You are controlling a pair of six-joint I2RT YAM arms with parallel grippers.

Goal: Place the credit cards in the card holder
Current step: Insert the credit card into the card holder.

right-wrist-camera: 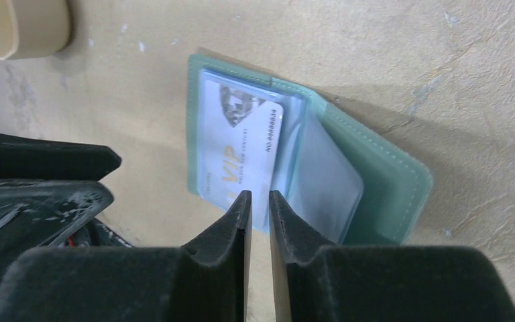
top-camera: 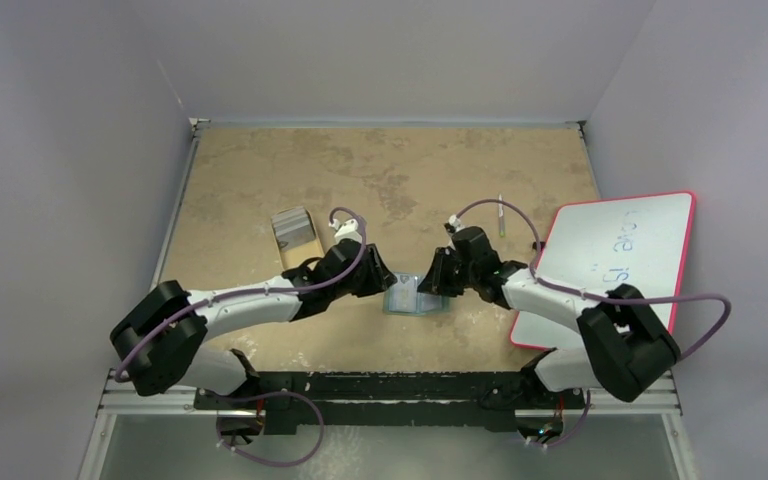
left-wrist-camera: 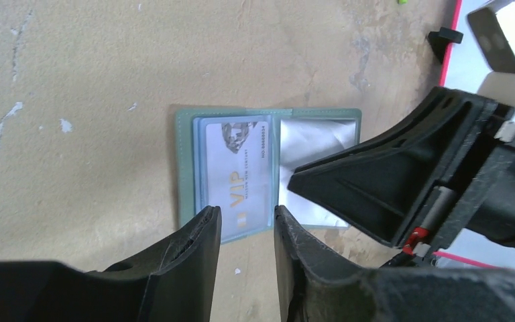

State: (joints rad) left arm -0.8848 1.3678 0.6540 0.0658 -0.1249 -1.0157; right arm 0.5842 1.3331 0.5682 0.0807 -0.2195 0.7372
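Tan mottled tabletop, grey walls around. Left, farther back: tan tray (top-camera: 295, 232), something shiny grey inside. Left gripper (left-wrist-camera: 247, 225) low at edge of card holder (top-camera: 412, 297), jaws spread a little, nothing between. Card holder lies open at table centre, between both grippers; I see VIP credit card (left-wrist-camera: 238, 171) in one clear pocket. Right gripper (right-wrist-camera: 260, 204) over holder, jaws nearly together, narrow slit; can't tell if pinching anything. Right: pink-edged whiteboard (top-camera: 610, 260).
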